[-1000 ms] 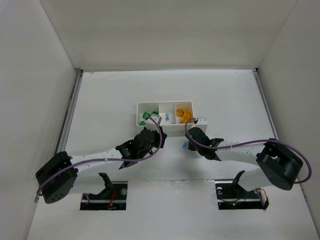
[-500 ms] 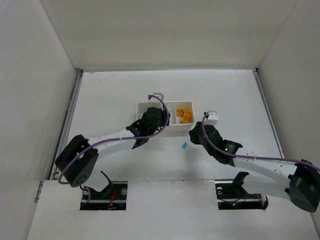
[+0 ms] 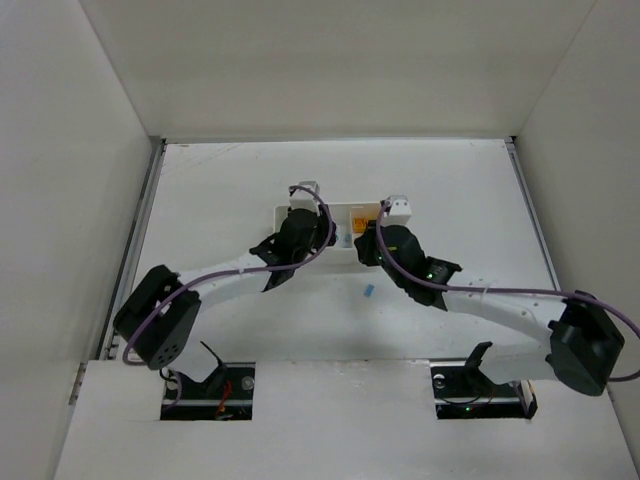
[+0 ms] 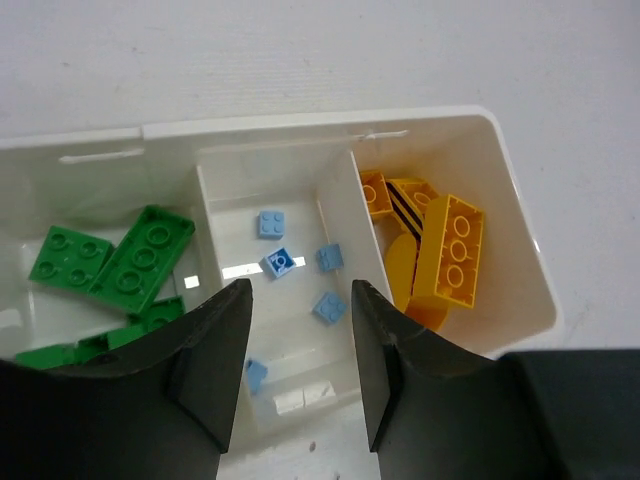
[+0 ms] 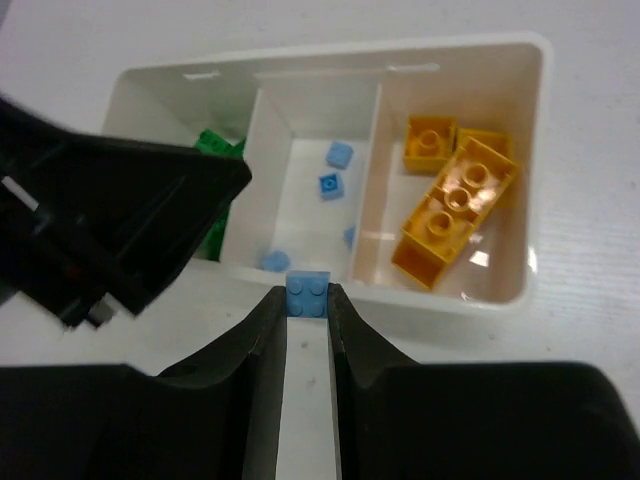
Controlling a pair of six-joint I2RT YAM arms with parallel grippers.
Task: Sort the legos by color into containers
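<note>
Right tool has swung in off the worktop and is clamped on a tiny light-blue plastic brick, right at the near wall of the white three-compartment plastic tray. Blue's middle compartment lies straight ahead. The left tool hovers over it, jaws parted and empty.

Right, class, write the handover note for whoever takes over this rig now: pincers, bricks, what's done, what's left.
Left pincer: open, empty, over the tray's middle.
Right pincer: shut on a blue brick at the tray's near wall.
Done: green bricks left, blue bricks middle, yellow bricks right.
Loose brick, blue, on the table.
To do: drop the held one in the middle, fetch the loose one.
</note>
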